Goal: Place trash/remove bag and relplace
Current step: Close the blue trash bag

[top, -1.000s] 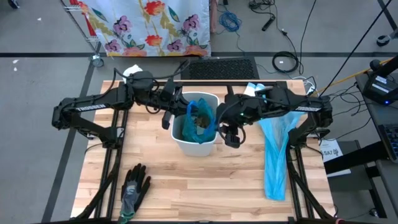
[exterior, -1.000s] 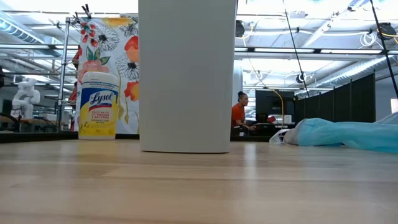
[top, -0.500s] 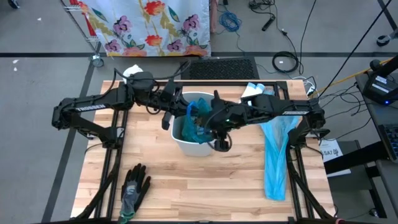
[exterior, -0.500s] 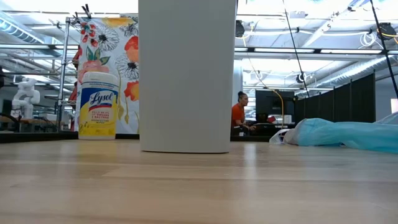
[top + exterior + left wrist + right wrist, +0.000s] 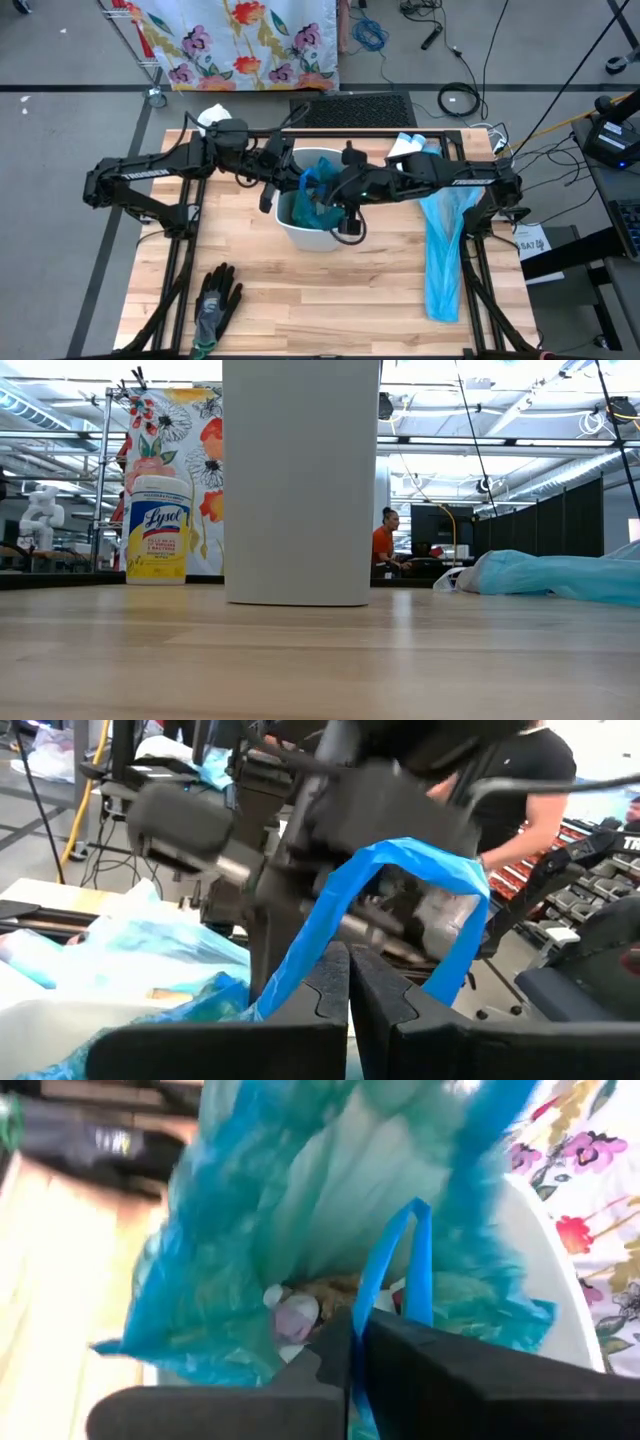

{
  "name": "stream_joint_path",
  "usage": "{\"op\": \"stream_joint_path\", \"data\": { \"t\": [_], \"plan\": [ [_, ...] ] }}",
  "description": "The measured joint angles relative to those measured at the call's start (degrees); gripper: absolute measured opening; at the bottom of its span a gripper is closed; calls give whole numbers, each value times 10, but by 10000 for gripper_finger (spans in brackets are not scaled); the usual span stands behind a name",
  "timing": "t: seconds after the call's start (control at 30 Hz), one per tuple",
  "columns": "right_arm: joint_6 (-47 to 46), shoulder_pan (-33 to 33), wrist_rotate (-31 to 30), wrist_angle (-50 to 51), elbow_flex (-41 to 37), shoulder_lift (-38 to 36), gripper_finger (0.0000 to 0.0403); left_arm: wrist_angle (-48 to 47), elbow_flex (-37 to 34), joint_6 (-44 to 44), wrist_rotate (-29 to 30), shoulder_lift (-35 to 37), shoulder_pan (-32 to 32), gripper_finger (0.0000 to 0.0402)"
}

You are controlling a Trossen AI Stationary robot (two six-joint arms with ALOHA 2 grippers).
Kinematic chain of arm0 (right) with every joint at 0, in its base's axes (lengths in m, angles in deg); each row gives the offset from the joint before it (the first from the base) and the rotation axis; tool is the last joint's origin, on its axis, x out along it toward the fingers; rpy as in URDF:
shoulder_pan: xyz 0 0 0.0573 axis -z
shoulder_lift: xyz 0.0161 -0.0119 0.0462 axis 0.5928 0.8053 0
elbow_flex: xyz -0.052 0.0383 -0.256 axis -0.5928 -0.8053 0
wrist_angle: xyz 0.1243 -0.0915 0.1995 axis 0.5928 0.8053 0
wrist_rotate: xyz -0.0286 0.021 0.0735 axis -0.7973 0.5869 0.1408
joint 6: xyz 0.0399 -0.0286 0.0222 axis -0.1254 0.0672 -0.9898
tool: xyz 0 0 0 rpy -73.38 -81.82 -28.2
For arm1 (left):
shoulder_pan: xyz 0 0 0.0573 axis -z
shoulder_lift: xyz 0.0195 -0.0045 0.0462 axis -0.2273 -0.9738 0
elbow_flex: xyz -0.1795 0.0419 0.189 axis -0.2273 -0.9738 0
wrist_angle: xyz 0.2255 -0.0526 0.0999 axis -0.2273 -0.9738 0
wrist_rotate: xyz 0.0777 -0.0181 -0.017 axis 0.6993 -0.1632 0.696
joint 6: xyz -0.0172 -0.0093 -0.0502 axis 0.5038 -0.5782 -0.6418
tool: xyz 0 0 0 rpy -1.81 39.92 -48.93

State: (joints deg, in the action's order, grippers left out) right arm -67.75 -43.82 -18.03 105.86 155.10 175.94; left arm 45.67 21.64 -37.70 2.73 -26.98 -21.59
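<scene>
Right gripper (image 5: 335,212) now over bin (image 5: 312,232), pinching blue bag (image 5: 300,1230) handle (left gripper (image 5: 349,982) likewise clamped)

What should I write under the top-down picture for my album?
Both claws, left and right, pinch the blue bag in the white bin.

A robotics lab in an open industrial hall: a wooden tabletop (image 5: 330,290) on a black metal frame stands on a grey concrete floor (image 5: 60,180) strewn with cables (image 5: 458,98). Beyond it, ceiling light strips (image 5: 470,460), dark partitions (image 5: 560,515), a person at a monitor (image 5: 383,540) and a white robot figure (image 5: 40,515).
</scene>
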Motion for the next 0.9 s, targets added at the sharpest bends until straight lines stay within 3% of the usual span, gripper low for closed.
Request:
{"op": "stream_joint_path", "data": {
  "t": [0.37,0.9],
  "plan": [
    [-29,0,-10,-114,0,-70,1,2,0,2,0,0,0,4],
    [-28,16,21,-177,0,-74,0,44,0,-1,-14,-20,3,4]
  ]
}}
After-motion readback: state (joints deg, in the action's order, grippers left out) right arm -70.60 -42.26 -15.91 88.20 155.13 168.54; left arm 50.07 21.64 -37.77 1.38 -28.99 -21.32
